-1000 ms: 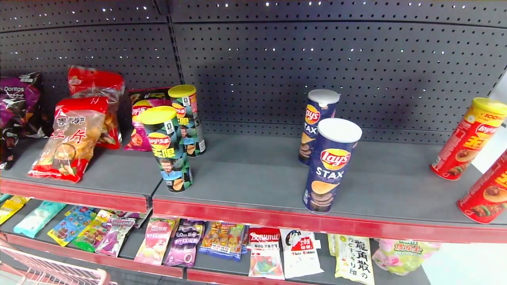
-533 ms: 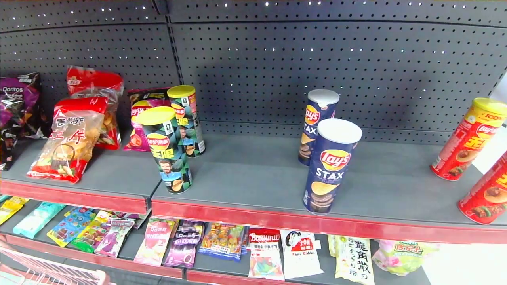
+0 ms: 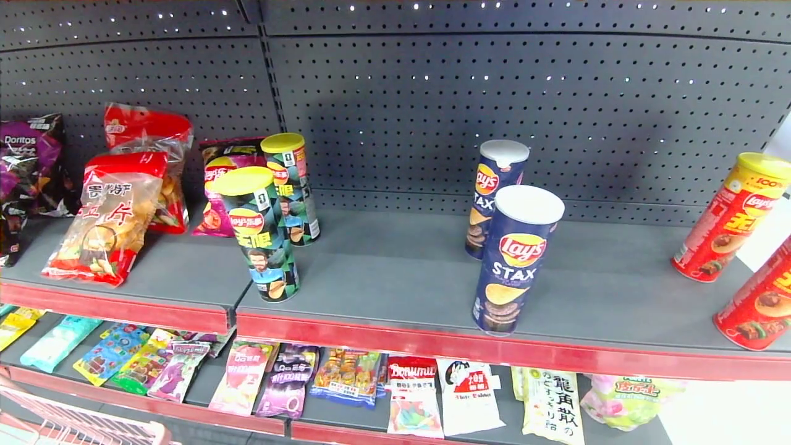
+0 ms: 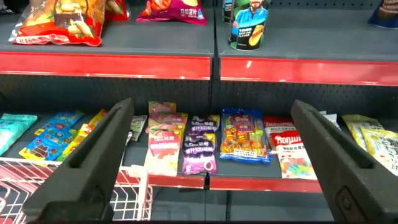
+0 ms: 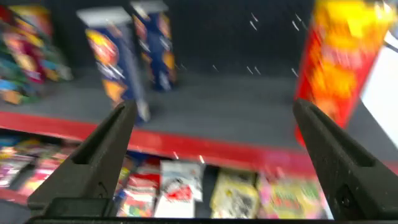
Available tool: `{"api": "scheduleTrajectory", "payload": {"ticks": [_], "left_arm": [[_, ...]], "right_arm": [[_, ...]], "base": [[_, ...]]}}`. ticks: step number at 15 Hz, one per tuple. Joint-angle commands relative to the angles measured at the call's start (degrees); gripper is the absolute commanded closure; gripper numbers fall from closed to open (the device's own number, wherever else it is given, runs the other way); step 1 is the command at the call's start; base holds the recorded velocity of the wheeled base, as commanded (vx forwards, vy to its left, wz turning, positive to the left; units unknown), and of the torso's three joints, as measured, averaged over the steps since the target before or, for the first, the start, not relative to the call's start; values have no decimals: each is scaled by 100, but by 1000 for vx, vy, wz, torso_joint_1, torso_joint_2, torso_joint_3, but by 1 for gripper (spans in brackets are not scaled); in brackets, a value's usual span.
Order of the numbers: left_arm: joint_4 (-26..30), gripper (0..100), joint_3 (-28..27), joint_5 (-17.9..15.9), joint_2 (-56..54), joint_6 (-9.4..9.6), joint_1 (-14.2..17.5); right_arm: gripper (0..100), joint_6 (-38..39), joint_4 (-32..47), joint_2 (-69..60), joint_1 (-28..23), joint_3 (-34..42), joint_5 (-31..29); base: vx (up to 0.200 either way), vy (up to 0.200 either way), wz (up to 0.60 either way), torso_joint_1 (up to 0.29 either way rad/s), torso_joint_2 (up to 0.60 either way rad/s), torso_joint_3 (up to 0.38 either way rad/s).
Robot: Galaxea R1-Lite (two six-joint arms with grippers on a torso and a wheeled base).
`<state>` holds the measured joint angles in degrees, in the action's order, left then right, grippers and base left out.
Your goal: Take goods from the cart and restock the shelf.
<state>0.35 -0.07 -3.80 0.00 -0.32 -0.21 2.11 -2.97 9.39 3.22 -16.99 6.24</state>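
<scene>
A: Shelf state?
B: Grey metal shelf with a red front lip, dark pegboard back panel behind it. Pink wire cart sits below the left end of the lower tier. Can't tell what's in it.
A: Top tier stock?
B: Left end: two red-and-clear snack bags, a purple chip bag, and a magenta chip bag at the back. Next along are two green-black cans with yellow lids, one at the front edge and one behind it. Right of middle: two blue cans with white lids, also front and back. Right end: two red cans with yellow lids. All cans stand on their bases.
A: Tools?
B: Left tool is spread wide with nothing between its fingers, facing the lower tier. Right tool is spread wide and empty, facing the blue and red cans.
A: Lower tier?
B: Small flat colourful packets in a row along the front edge.
</scene>
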Motion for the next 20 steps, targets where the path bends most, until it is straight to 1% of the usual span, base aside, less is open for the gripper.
{"api": "scheduleTrajectory", "payload": {"ticks": [1,2,3,4,5,8,9,11,12,13,15,16,18,20], "left_arm": [[0,0,-1,-6,9,-3,-6],[0,0,-1,2,9,-3,-6],[0,0,-1,-6,9,-3,3],[0,0,-1,-6,9,-3,-6],[0,0,-1,-6,9,-3,3],[0,0,-1,-6,9,-3,-6],[0,0,-1,-6,9,-3,3],[0,0,-1,2,9,-3,-6],[0,0,-1,-6,9,-3,3],[0,0,-1,2,9,-3,3],[0,0,-1,-6,9,-3,3],[0,0,-1,2,9,-3,-6],[0,0,-1,2,9,-3,3],[0,0,-1,-6,9,-3,3]], "right_arm": [[0,-88,-37,1971,557,-1104,474],[0,-70,-72,2586,768,-1210,694],[0,-61,-63,2885,1014,-1183,888],[0,-44,-72,3271,1260,-1087,984],[0,0,-89,3596,1401,-999,984],[0,26,-116,4396,1427,-1096,984],[0,-9,-265,4888,1418,-1087,967],[0,-26,-678,5389,1418,-1043,756],[0,-70,-924,5715,1498,-1078,316],[0,-70,-951,5943,1603,-1113,97],[0,-132,-1047,6295,1717,-1139,-150],[0,-176,-1267,6453,1717,-1104,-273],[0,-308,-1689,6848,1717,-1069,-712],[0,-387,-1917,7033,1700,-1104,-756]], "base": [[0,0,0,0,0,0],[0,0,0,0,0,0],[0,0,0,0,0,0],[0,0,0,0,0,0],[0,0,0,0,0,0],[0,0,0,0,0,0],[0,0,0,0,0,0],[0,0,0,0,0,0],[0,0,0,0,0,0],[0,0,0,0,0,0],[0,0,0,0,0,0],[0,0,0,0,0,0],[0,0,0,0,0,0],[0,0,0,0,0,0]]}}
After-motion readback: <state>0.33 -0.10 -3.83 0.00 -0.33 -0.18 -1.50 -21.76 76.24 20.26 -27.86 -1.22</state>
